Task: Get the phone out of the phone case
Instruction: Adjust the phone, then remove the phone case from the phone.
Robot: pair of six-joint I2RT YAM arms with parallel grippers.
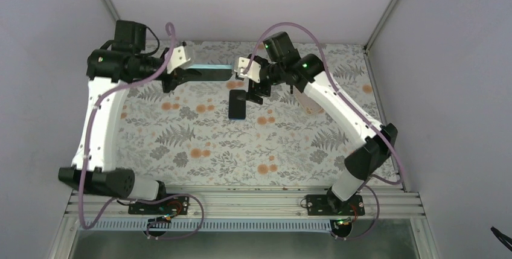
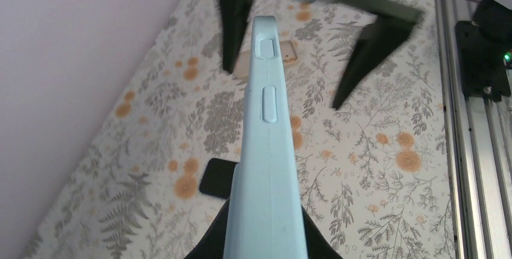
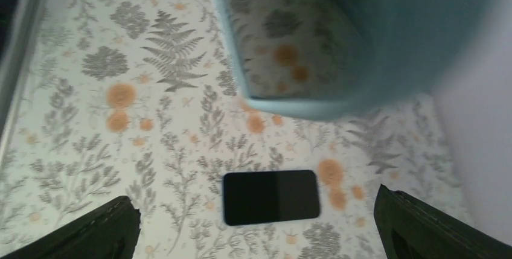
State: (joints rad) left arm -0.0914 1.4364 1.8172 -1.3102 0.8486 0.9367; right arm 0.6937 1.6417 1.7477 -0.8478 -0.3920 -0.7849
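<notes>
Top external view: left claw (image 1: 188, 75) pinches the phone (image 1: 214, 73) aloft near 12 o'clock, right claw (image 1: 256, 93) spread at its free end. Case (image 2: 288, 54) lies apart on the tabletop (image 1: 181, 150), toward 2 o'clock. Hold firm and lower it flat.

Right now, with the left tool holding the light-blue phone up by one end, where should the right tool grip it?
Its free end, approached from the right along its length. The phone hangs roughly level and on edge, the left tool clamped across its flat faces at the other end. The open right tool should probably close across those faces, short of the side buttons.
</notes>
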